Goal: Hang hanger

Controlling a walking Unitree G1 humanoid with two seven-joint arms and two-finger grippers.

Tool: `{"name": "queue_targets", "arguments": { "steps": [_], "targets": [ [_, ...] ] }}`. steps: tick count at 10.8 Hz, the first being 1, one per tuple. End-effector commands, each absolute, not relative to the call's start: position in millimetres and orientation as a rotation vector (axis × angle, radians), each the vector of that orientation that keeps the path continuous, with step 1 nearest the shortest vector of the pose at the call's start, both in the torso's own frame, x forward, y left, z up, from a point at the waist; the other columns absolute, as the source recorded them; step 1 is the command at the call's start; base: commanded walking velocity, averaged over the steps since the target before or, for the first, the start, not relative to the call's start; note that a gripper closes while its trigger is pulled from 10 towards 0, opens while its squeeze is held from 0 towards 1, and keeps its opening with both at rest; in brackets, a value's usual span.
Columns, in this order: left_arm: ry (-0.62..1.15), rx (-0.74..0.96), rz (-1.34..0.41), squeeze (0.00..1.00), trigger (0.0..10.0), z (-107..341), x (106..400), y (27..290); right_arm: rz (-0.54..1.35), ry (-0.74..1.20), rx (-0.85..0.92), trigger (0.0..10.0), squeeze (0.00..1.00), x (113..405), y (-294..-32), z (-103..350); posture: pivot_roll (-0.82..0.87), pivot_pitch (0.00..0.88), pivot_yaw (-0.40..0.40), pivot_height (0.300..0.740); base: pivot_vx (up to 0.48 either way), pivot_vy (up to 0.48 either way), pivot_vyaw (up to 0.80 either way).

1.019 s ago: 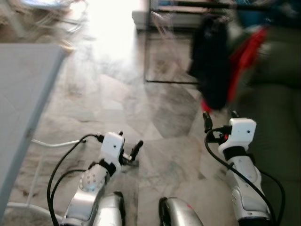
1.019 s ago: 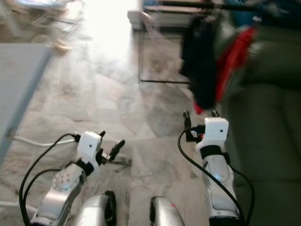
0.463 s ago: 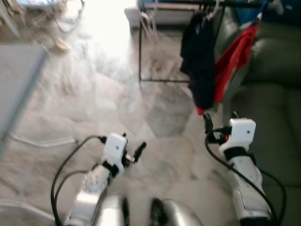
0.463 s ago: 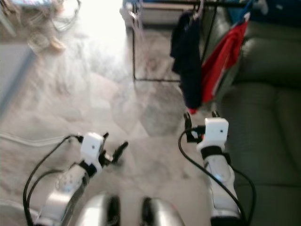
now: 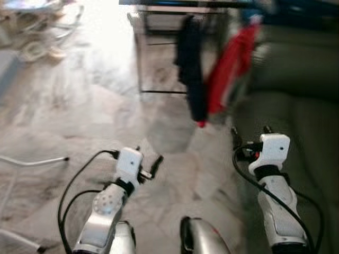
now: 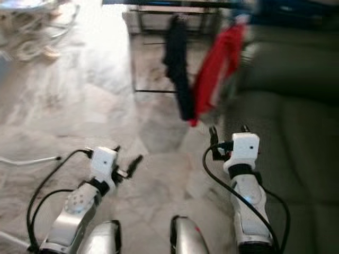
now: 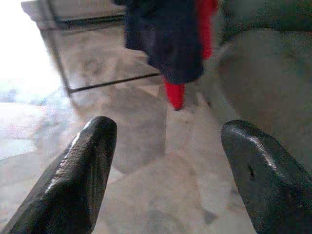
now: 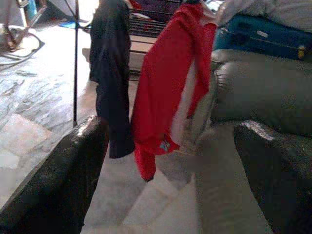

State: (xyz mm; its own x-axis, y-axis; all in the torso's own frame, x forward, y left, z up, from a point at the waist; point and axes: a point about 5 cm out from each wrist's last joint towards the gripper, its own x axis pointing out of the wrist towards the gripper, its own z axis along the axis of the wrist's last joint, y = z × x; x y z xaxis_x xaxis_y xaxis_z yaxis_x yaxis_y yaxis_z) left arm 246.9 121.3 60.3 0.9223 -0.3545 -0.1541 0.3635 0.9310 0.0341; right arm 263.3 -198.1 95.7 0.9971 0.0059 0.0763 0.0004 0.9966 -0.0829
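**No hanger in hand; rack at 12 o'clock**

Left gripper [image 7: 165, 190] and right gripper [image 8: 170, 190] are both hanging spread, carrying nothing. Dark garment [image 5: 190, 69] and red garment [image 5: 230, 66] are dangling ahead. I cannot tell where a hanger is lying. Sofa [image 5: 296, 106] at 2 o'clock is risking a right-arm snag.

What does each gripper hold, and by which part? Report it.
Nothing is held. The left gripper and right gripper are both open, with floor, sofa and hanging clothes beyond.

A red garment [image 8: 165, 92] and a dark garment [image 8: 109, 73] hang side by side from the rack [image 5: 175, 3].
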Motion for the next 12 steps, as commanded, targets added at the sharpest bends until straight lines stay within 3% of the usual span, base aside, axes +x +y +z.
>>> {"name": "queue_targets", "arguments": {
  "steps": [1,2,4,6,11,12],
  "targets": [
    [0.128,0.089,-0.264,0.00,10.0,59.7,248.9,140.1,-0.011,-0.068,-0.063,10.0,0.71,264.0,-198.5,93.7,0.00,0.191,-0.012,0.740,0.000,0.000,0.00],
    [0.088,0.151,-0.153,0.00,10.0,61.1,249.4,157.8,-0.045,-0.053,-0.045,10.0,0.04,262.5,-202.1,90.5,0.00,0.185,-0.017,0.740,0.000,0.000,0.00],
    [0.062,0.188,-0.022,0.00,10.0,62.4,241.9,177.5,-0.036,-0.003,-0.010,10.0,0.00,258.4,-199.1,78.0,0.00,0.186,-0.022,0.740,0.000,0.000,0.00],
    [0.073,0.191,-0.007,0.00,10.0,61.1,234.0,187.9,-0.033,0.055,0.002,10.0,0.00,252.3,-194.6,62.0,0.01,0.188,-0.015,0.740,0.000,0.000,0.00],
    [0.054,0.165,-0.018,0.00,10.0,59.9,241.6,178.7,-0.033,0.051,-0.018,10.0,0.00,255.6,-200.3,63.0,0.00,0.179,-0.014,0.740,0.000,0.000,0.00],
    [0.049,0.155,-0.019,0.00,10.0,61.6,243.0,178.7,-0.031,0.047,-0.010,10.0,0.00,256.5,-199.5,63.3,0.00,0.180,-0.015,0.740,0.000,0.000,-0.80]
  ]
}}
